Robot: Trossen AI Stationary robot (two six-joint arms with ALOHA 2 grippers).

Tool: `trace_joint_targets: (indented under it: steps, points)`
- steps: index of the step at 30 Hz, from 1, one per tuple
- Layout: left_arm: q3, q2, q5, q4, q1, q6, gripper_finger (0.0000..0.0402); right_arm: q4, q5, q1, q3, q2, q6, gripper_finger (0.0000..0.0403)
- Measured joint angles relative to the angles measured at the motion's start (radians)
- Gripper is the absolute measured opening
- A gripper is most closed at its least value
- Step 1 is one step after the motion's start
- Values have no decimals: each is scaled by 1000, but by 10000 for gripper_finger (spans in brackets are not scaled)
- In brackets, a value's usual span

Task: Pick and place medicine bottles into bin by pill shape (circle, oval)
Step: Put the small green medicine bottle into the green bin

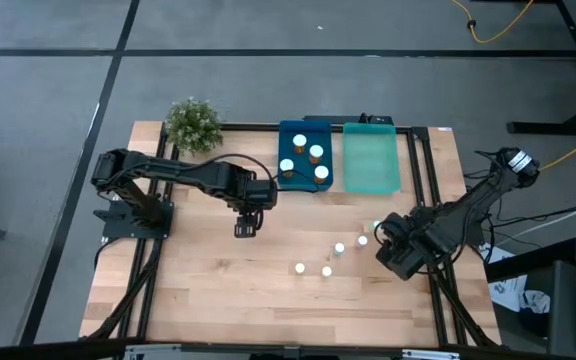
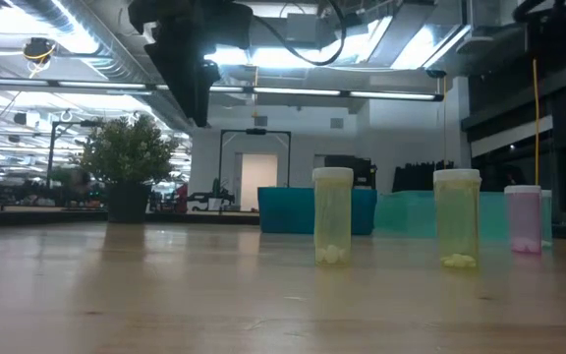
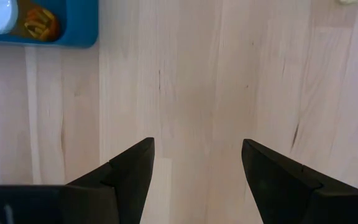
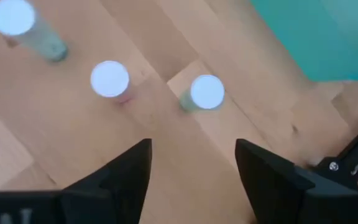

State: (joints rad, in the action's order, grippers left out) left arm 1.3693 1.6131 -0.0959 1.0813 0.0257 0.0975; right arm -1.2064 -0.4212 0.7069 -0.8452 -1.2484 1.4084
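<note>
Two small pale bottles stand nearest the low camera on the bare wooden table, their clear yellowish walls showing a few pills settled at the bottom under flat white caps. A pinkish one stands just beyond them. From above, five such small bottles trail in a loose diagonal line across the right half of the table, all upright and none yet sorted.

Beside the far end of that line hangs the right gripper, its dark fingers spread wide and empty, with the nearest white cap a little ahead of them. Nearer the table's middle, the left gripper hovers over bare planks, fingers likewise wide apart and holding nothing.

Farther back lie the two shallow plastic trays. In the dark blue tray stand four larger amber bottles, so that half of the job looks done. Next to it, the teal tray holds nothing visible. A small potted plant sits at the far left corner.
</note>
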Motion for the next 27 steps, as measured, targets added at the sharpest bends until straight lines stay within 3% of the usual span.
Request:
trace_joint_targets:
  steps: [7, 20, 27]
  points:
    - [0, 1, 0, 0, 0, -2, 234, -1, 105, -111, 0, 0, -18, 234]
    - [0, 1, 0, 0, 0, -2, 234, 75, 224, -336, 6, 0, -332, 222]
    - [0, 1, 0, 0, 0, -2, 234, 144, 298, -428, 98, 0, -427, 222]
